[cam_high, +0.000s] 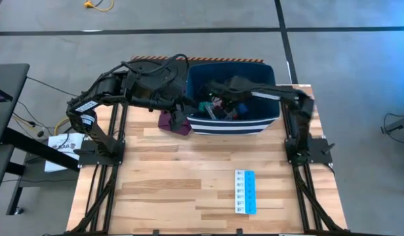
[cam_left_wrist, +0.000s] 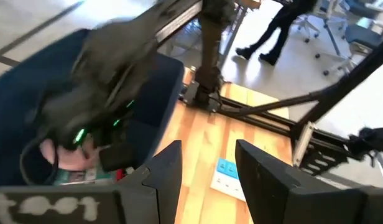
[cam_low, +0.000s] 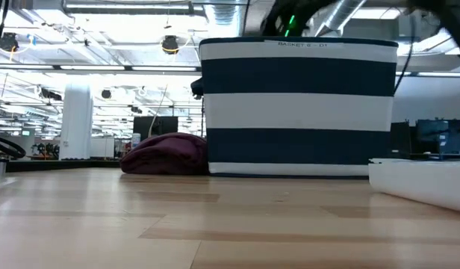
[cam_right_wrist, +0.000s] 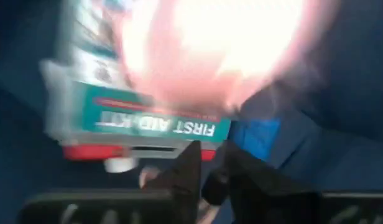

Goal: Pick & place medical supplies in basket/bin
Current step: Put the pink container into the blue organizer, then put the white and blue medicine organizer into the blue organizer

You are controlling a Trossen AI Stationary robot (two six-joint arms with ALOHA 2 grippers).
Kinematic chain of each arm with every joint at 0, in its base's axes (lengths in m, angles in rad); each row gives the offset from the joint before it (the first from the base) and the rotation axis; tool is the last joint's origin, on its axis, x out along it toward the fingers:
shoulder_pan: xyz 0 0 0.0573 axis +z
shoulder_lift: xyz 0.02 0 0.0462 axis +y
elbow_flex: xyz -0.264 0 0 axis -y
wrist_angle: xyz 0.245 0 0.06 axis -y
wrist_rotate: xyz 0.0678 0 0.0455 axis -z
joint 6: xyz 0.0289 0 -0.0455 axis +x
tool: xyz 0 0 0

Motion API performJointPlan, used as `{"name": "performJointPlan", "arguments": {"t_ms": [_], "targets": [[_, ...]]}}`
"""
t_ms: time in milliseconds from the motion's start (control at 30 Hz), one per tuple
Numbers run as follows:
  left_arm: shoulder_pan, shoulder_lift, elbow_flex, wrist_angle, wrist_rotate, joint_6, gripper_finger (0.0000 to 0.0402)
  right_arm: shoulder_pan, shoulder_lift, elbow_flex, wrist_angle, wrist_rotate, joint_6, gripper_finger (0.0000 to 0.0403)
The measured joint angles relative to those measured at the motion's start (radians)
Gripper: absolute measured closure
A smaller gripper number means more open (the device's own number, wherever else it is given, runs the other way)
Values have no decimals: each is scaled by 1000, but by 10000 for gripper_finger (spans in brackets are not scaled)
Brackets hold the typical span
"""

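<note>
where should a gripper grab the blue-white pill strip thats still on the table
The blue-white pill strip lies flat and alone on the wood table, its long axis running front to back. Probably best to come straight down from above and pinch across its short width, near the middle; with open tabletop on both long edges, the fingers have room.

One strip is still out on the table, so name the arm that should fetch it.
Right, probably. The pill strip lies on the table's right half, on the right arm's side. Both tools are up at the bin: the right tool inside it, the left tool, open, at its left wall.
</note>
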Motion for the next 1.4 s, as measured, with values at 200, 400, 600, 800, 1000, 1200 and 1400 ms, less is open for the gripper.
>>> {"name": "performJointPlan", "arguments": {"t_ms": [200, 400, 600, 800, 1000, 1200, 1400], "targets": [[0, 0, 0, -19, 10, 1, 264, -4, 45, 0, -29, -73, -75, 271], [0, 0, 0, -24, 1, 1, 264, 13, 10, 26, -71, -59, -142, 223], [0, 0, 0, -23, -26, 0, 264, 12, -57, 206, -307, -58, -166, 208], [0, 0, 0, -21, -47, 0, 264, 58, -221, 328, -291, -164, -150, 215], [0, 0, 0, -20, -63, -25, 264, 141, -414, 357, -307, -255, -88, 235], [-2, 0, 0, -20, -63, -32, 264, 354, -575, 358, -306, -358, 110, 249], [-3, 0, -18, -21, 23, -64, 264, 706, -631, 358, -306, -347, 470, 244]]}}
